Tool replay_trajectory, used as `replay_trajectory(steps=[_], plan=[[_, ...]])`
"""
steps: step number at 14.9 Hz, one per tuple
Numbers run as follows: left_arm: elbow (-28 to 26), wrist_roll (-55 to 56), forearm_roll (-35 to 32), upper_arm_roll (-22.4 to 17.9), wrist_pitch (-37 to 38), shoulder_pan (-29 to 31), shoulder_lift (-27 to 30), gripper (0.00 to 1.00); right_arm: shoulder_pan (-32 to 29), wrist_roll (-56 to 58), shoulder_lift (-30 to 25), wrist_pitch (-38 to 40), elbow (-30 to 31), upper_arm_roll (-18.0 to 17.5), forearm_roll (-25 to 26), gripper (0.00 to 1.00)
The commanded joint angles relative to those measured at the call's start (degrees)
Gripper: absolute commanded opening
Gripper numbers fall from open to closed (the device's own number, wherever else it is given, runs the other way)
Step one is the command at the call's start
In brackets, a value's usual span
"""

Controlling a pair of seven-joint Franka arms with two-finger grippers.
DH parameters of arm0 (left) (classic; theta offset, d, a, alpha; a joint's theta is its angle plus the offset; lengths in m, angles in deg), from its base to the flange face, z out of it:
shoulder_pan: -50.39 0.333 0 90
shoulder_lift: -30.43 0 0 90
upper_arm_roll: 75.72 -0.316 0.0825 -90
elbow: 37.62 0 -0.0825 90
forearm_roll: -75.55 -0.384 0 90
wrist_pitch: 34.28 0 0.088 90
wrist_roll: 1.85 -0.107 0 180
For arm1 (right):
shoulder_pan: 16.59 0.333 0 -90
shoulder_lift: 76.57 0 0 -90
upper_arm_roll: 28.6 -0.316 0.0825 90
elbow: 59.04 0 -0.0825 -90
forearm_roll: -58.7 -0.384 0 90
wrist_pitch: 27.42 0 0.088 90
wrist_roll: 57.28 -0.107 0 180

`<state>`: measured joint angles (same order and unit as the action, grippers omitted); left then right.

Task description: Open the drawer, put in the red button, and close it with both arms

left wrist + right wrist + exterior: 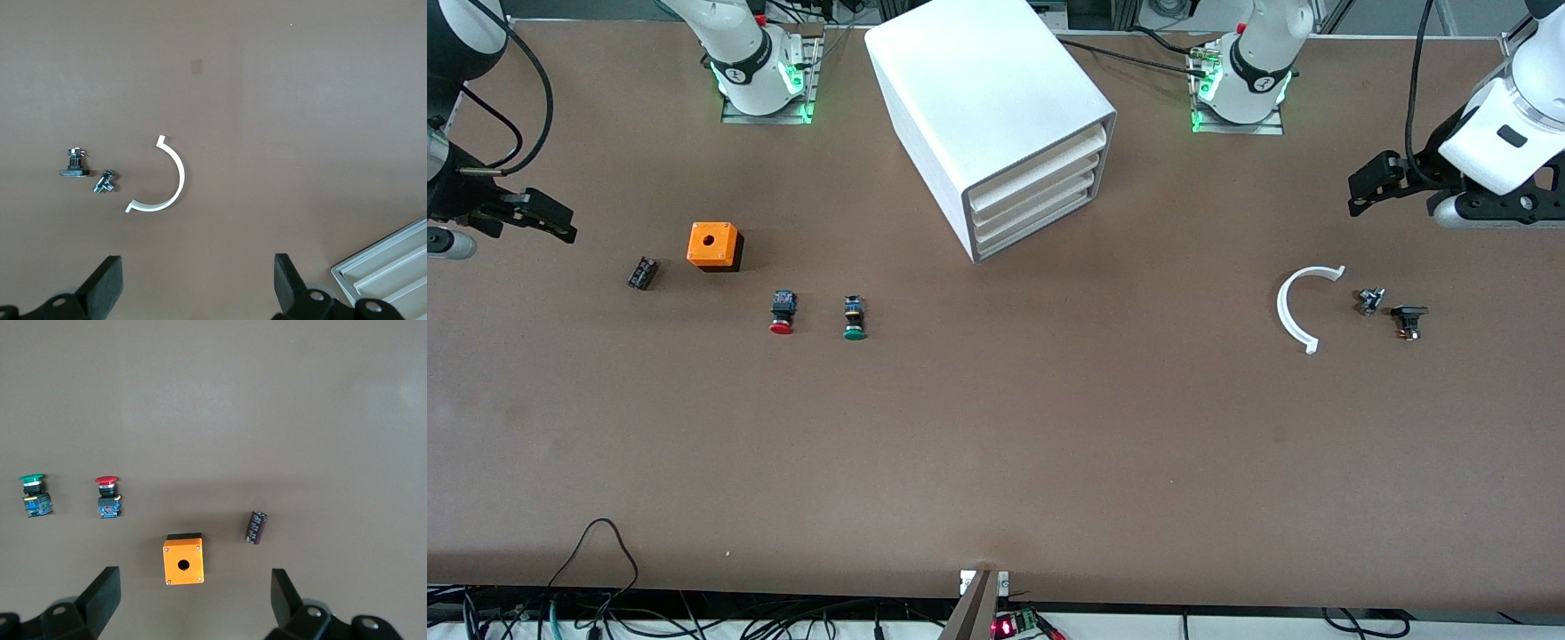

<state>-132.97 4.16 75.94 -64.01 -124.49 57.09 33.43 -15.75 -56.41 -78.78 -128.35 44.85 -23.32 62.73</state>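
front view, upper centre: closed drawer [1040, 191] in boxy white cabinet [987, 107]. right wrist view shows red button [107, 497], glossy round cap; left pincer [197, 293] and right pincer [193, 603] both released.

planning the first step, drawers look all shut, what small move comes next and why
Probably bring the open left gripper toward the big white box-shaped cabinet: its white tray drawer is shut, and the small red-capped button lies untouched on the table; open right gripper waits.

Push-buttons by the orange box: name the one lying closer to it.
The red button; it lies between the orange box and the green button.
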Motion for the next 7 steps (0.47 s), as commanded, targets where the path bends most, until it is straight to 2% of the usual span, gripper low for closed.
replay_trajectory(steps=[1, 7], plan=[[1.4, -1.3, -0.6, 0.1, -0.4, 0.0, -0.6, 1.00, 0.0, 0.6, -1.3, 0.9, 0.3, -0.1, -1.2, 1.00], [1.8, -1.1, -0.5, 0.0, -0.7, 0.1, -0.8, 1.00, 0.0, 0.6, -1.3, 1.7, 0.3, -0.1, -1.2, 1.00]])
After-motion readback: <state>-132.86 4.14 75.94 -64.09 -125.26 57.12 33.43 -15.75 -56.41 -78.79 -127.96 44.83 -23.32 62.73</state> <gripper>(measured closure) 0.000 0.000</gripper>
